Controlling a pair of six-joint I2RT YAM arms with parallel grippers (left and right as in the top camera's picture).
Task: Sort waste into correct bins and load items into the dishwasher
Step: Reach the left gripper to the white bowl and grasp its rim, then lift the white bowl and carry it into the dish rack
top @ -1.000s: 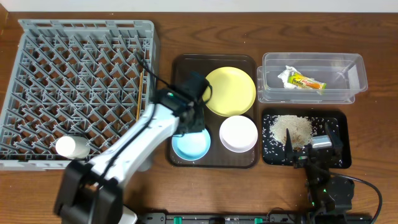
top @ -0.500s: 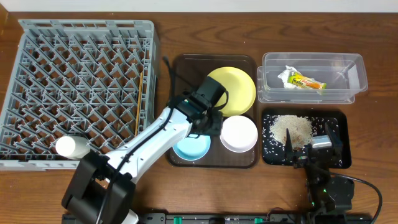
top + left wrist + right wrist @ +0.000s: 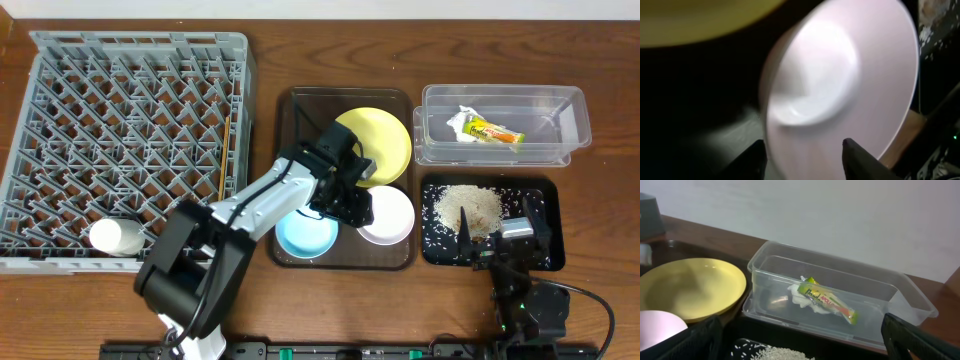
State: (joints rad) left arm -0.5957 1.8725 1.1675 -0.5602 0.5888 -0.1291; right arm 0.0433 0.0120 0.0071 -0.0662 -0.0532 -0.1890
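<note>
One brown wooden table (image 3: 50,310), pale wall (image 3: 840,215)

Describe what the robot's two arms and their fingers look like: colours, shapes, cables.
The left arm has white tubular links between black joints, with a black cable along it. The left fingers are dark and tapered. The right arm is mostly black, with a silver-grey block near its tip and a black cable looping beside it. The right fingers are dark too.
</note>
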